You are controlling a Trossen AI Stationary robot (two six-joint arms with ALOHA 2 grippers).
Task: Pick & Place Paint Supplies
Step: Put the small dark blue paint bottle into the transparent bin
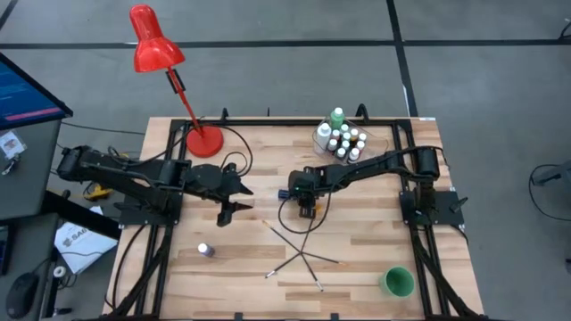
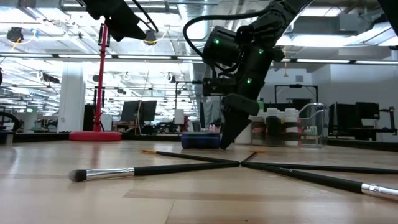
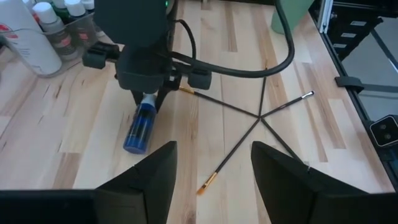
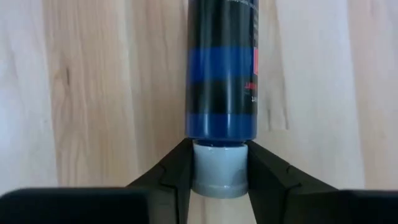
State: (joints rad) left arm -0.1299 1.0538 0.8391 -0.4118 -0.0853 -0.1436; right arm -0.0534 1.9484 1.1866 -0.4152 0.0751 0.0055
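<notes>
**Blue bottle pinched at its cap, mid-table**

Wooden table (image 1: pixel 357 276) fills the high view, with the left arm's gripper (image 1: pixel 228 210) hovering left of centre, its fingers spread and holding nothing. From above, the right gripper (image 1: pixel 306 209) hides what it holds; the wrist views reveal it. A red lamp (image 1: pixel 159 53) stands at the far left corner, a clear tub (image 1: pixel 323 134) of small bottles at the far right, and a green cup (image 1: pixel 397 282) near the front right.

Several thin paintbrushes (image 1: pixel 299 251) lie crossed on the wood in front of the right gripper. One small white-capped bottle (image 1: pixel 205 251) stands alone, front left.

The left wrist view shows a blue bottle (image 3: pixel 140 126) lying on its side under the right gripper. The right wrist view shows that its pale grey cap (image 4: pixel 218 168) sits between the two fingers, which press against it on both sides, the blue body reaching away from them.
</notes>
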